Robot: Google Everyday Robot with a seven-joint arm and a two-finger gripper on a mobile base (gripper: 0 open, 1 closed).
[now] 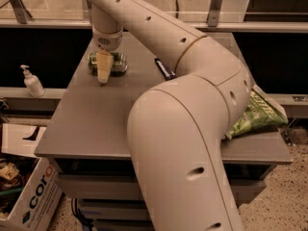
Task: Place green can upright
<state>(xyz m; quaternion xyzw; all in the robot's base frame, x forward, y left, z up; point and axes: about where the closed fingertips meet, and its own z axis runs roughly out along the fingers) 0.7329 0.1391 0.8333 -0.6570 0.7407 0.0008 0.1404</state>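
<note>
Standing close, I see the robot's fat white arm first. It bends up from low down like a big elbow. Then it stretches away over the worktop to the far left corner.

Down by the floor on the left sits a cardboard box. A crinkly green snack bag lies at the right edge of the worktop, well apart from the job. Farther back is a flat black thing, partly hidden by the arm. A soap bottle stands on a ledge to the left.

At the far end, the green can lies on its side on the worktop, so it needs tipping up. The pincer points straight down in front of the can's middle. I think it points down like that so it can grab the can. I cannot tell if the pincer is wide or narrow.
</note>
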